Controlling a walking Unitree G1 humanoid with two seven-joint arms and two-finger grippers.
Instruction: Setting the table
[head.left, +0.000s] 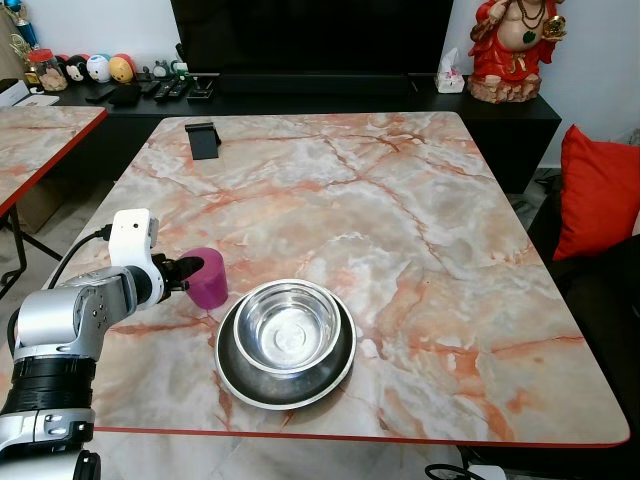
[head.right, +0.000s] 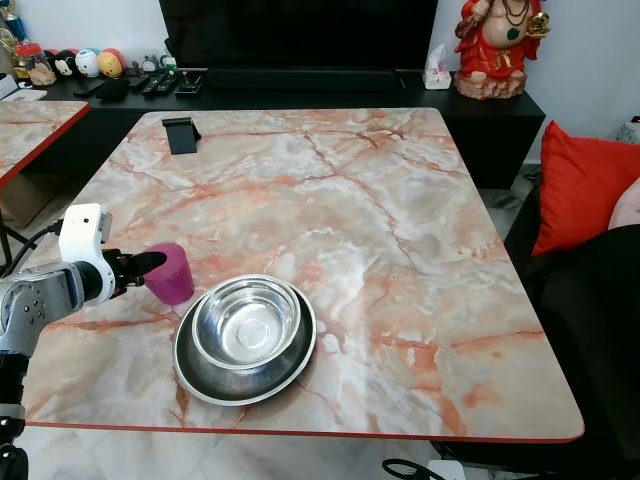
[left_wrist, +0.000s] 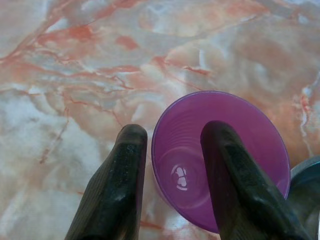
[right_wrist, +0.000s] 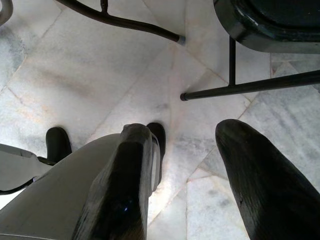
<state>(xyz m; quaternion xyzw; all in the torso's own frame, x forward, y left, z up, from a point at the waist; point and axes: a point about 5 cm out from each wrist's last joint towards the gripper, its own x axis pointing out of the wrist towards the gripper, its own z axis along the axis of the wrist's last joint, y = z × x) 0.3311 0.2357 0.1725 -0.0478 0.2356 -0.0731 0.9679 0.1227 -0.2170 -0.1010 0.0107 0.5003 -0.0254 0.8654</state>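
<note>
Left gripper (left_wrist: 172, 170) straddles the purple cup (head.left: 207, 277)'s wall, one finger inside, one outside, not yet closed on it (a rim pinch keeps it upright) | cup stands on the marble table (head.left: 420, 200) at the bowl's ten o'clock, just beside | one cup, one steel bowl (head.left: 287, 326) nested in one plate (head.left: 285, 385) | right gripper (right_wrist: 195, 185) hangs idle over the floor, fingers apart, empty

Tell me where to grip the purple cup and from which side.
Pinch the purple cup by its rim wall, coming from the robot's left. It stands upright and open-topped, and the steel bowl crowds its right. The left gripper already straddles that wall, one finger inside.
</note>
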